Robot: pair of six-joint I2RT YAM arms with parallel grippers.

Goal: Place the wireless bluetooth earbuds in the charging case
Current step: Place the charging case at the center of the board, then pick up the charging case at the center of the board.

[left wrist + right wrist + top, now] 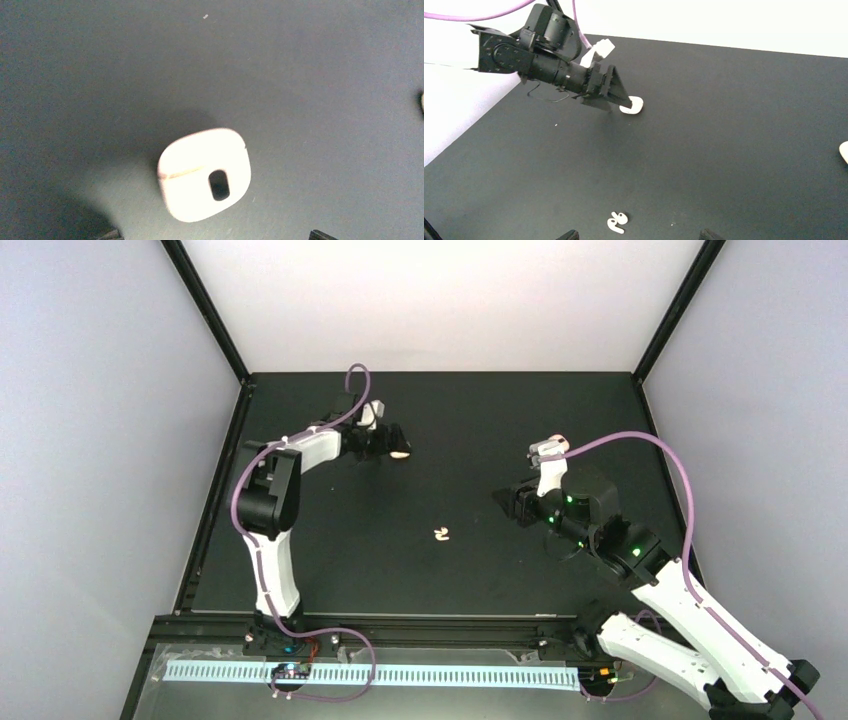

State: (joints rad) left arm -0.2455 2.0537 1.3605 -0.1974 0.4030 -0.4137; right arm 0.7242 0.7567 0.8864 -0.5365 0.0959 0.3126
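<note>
The charging case point(204, 172) is a pale rounded box with its lid shut and a dark oval hole in its face. It lies on the black table just ahead of my left gripper point(215, 236), which is open and empty. In the top view the case point(400, 453) is at the tip of the left gripper point(388, 443). Two tiny pale earbuds point(441, 534) lie touching each other mid-table. They show in the right wrist view point(616, 222), just ahead of my right gripper point(639, 236) and nearer its left finger; it is open and empty. Other earbuds are out of view.
The black table point(330, 570) is walled in white on three sides. A pale thing point(844, 151) is cut off by the right edge of the right wrist view. Another pale speck point(422, 102) is at the right edge of the left wrist view. I cannot tell what either is.
</note>
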